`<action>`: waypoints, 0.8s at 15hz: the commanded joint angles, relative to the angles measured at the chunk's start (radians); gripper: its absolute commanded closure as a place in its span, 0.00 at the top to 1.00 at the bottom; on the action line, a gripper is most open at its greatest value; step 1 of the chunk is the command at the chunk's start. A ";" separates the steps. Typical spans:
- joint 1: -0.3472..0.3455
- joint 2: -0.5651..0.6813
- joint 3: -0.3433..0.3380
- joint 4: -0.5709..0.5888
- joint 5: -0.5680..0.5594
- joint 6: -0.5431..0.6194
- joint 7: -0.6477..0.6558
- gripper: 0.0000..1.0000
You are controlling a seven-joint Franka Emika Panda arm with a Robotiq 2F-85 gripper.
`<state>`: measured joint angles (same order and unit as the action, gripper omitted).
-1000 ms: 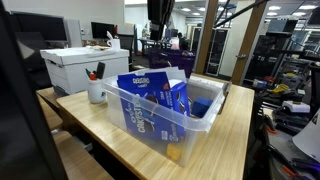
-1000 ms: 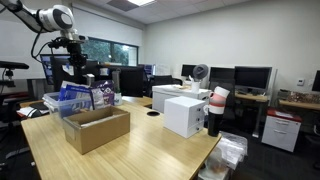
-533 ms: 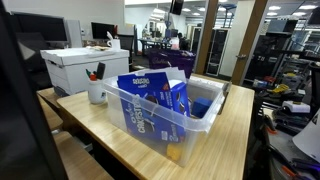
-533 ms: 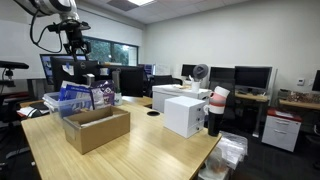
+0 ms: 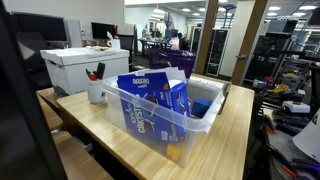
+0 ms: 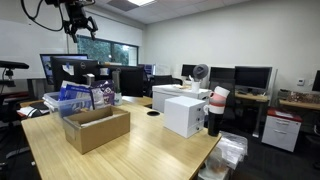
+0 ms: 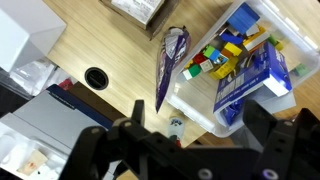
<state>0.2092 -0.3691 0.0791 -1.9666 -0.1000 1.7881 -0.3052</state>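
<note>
My gripper [image 6: 78,18] hangs high above the wooden table, open and empty. In the wrist view its fingers [image 7: 262,112] stand wide apart around the gripper [image 7: 198,125]. Far below lies a clear plastic bin [image 7: 200,108] holding blue snack boxes [image 7: 250,80] and coloured blocks [image 7: 225,55]. A purple bag [image 7: 170,65] lies along the bin's outer side. The bin [image 5: 165,118] with the blue boxes [image 5: 150,95] also shows in both exterior views, where the boxes [image 6: 75,97] stand upright.
An open cardboard box [image 6: 95,128] sits next to the bin. A white box [image 5: 85,65] and a white mug [image 5: 96,92] with pens stand on the table. A cable hole [image 7: 96,77] is in the tabletop. Desks with monitors [image 6: 250,77] fill the room.
The gripper has risen well above the bin, passing out of the top of an exterior view, and its jaws have opened wide.
</note>
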 commanded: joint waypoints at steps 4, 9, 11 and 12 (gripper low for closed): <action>-0.042 -0.115 -0.076 -0.059 0.022 -0.045 -0.063 1.00; -0.046 -0.093 -0.071 -0.037 0.008 -0.036 -0.029 1.00; -0.045 -0.093 -0.067 -0.037 0.008 -0.036 -0.029 1.00; -0.045 -0.093 -0.066 -0.037 0.008 -0.036 -0.029 1.00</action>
<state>0.1823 -0.4638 -0.0006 -2.0066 -0.0994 1.7538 -0.3282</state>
